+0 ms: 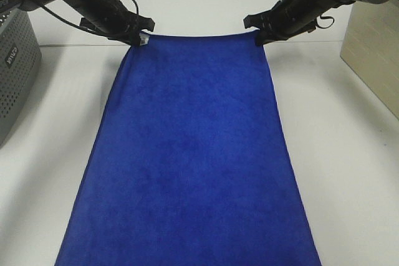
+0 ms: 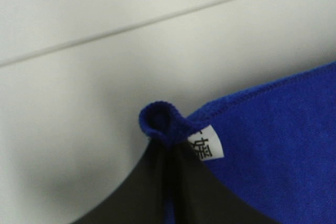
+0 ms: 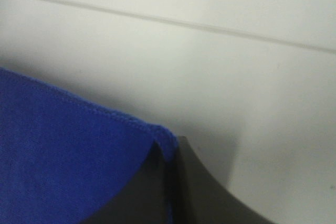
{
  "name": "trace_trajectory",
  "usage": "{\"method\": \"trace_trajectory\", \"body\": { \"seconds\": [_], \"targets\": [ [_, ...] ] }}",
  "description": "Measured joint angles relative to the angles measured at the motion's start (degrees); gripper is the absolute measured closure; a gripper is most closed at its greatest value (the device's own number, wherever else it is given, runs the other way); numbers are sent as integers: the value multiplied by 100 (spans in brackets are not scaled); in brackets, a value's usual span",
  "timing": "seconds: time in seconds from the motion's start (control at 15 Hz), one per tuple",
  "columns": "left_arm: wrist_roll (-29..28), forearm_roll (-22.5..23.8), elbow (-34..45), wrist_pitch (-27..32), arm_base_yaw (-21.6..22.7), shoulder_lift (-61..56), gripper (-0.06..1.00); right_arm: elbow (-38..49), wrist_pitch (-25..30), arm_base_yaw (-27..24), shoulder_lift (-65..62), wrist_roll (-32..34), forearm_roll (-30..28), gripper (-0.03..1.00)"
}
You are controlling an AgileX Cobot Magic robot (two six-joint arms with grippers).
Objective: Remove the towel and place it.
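At far left we see a grey perforated box [image 1: 15,66] by the tabletop [image 1: 349,154] edge, with bare white surface between it and the towel [image 1: 193,154]. Our left claw [image 1: 142,37] is clenched on the towel's far left corner — the wrist view shows the cloth curled between the jaws, the white tag [image 2: 206,149] just beside them. The towel spreads flat down the middle, its near edge running out of view. Our right claw [image 1: 260,34] is clamped on the far right corner, hem [image 3: 105,111] pinched between the jaws. Open tabletop follows — then a beige box [image 1: 374,54] at far right.
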Motion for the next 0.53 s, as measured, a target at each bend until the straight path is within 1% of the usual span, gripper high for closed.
{"method": "trace_trajectory", "body": {
  "seconds": [0.13,0.2,0.27,0.33,0.47,0.53],
  "targets": [
    [103,0,-6,-418,0,0,93,-143,-315,0,0,-281,195,95],
    [149,0,-6,-768,0,0,93,-166,-516,0,0,-521,418,95],
    [212,0,-6,-963,0,0,93,-172,-619,0,0,-728,544,95],
    [372,0,-6,-1175,0,0,93,-172,-762,0,0,-928,693,95],
    [539,0,-6,-1358,0,0,93,-172,-934,0,0,-1112,911,95],
    [602,0,-6,-1398,0,0,93,-172,-980,0,17,-1318,1094,95]
  ]
}}
